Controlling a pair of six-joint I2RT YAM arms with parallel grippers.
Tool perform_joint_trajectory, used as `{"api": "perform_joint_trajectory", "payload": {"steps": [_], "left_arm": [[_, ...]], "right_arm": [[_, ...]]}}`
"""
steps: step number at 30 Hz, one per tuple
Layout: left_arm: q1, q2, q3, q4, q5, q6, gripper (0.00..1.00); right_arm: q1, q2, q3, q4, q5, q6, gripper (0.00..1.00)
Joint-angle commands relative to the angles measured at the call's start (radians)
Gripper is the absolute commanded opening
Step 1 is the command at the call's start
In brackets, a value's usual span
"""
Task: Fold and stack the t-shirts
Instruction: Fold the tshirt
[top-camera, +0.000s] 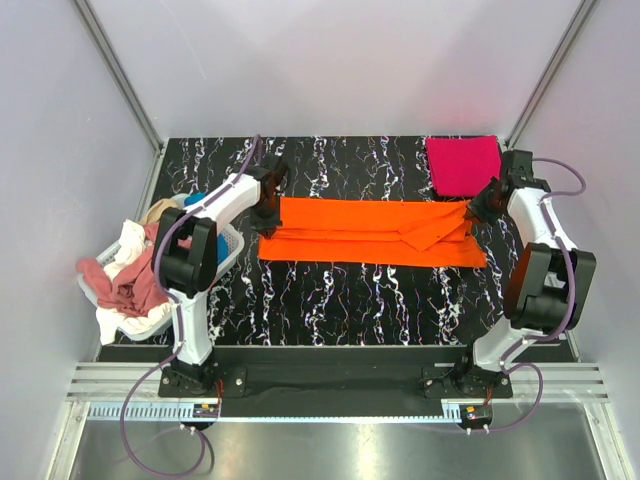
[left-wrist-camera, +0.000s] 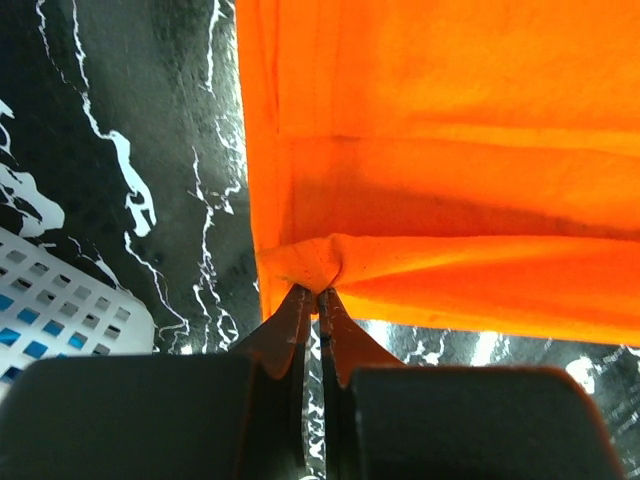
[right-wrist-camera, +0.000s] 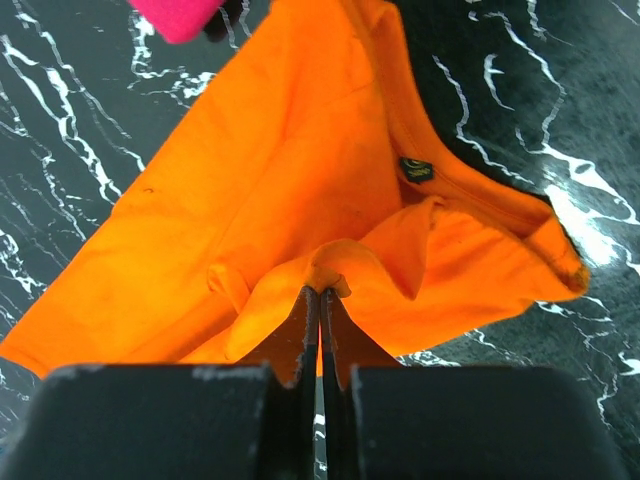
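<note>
Your table (top-camera: 350, 300): long t-shirt (top-camera: 370, 232) lies across the middle, left to right. Left gripper (top-camera: 266, 216) is pinched on its left end, right gripper (top-camera: 473, 212) on its right end. Folded t-shirt (top-camera: 463, 165) sits just behind the right end, back right corner. Basket (top-camera: 228, 248) is at the left edge, with heaped t-shirts (top-camera: 125, 280) in it, spilling over its left rim.

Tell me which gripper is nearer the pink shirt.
Right. The right gripper grips the orange shirt just beside the pink shirt; the left gripper holds its far end, by the basket.
</note>
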Motion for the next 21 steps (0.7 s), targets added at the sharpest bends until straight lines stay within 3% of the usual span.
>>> {"api": "perform_joint_trajectory", "payload": {"steps": [1,4,8,9,10,15,21], "left_arm": [[0.006,0.023,0.050,-0.011,-0.066,-0.003,0.05],[0.008,0.033,0.068,-0.022,-0.088,-0.006,0.06],[0.008,0.052,0.102,-0.045,-0.146,-0.006,0.25],[0.008,0.059,0.123,-0.060,-0.157,-0.005,0.36],[0.008,0.063,0.136,-0.066,-0.166,-0.003,0.38],[0.009,0.070,0.217,-0.101,-0.211,0.006,0.39],[-0.003,0.059,0.223,-0.088,-0.093,0.021,0.41]], "right_arm": [[0.028,0.003,0.066,0.009,0.011,-0.028,0.00],[0.032,0.017,0.081,0.009,0.011,-0.020,0.00],[0.032,0.052,0.104,0.009,-0.006,-0.017,0.01],[0.032,0.061,0.111,0.009,-0.010,-0.017,0.02],[0.032,0.077,0.115,0.009,-0.013,-0.019,0.03],[0.034,0.131,0.163,0.010,-0.065,-0.037,0.05],[0.036,0.167,0.189,0.010,-0.068,-0.052,0.05]]}}
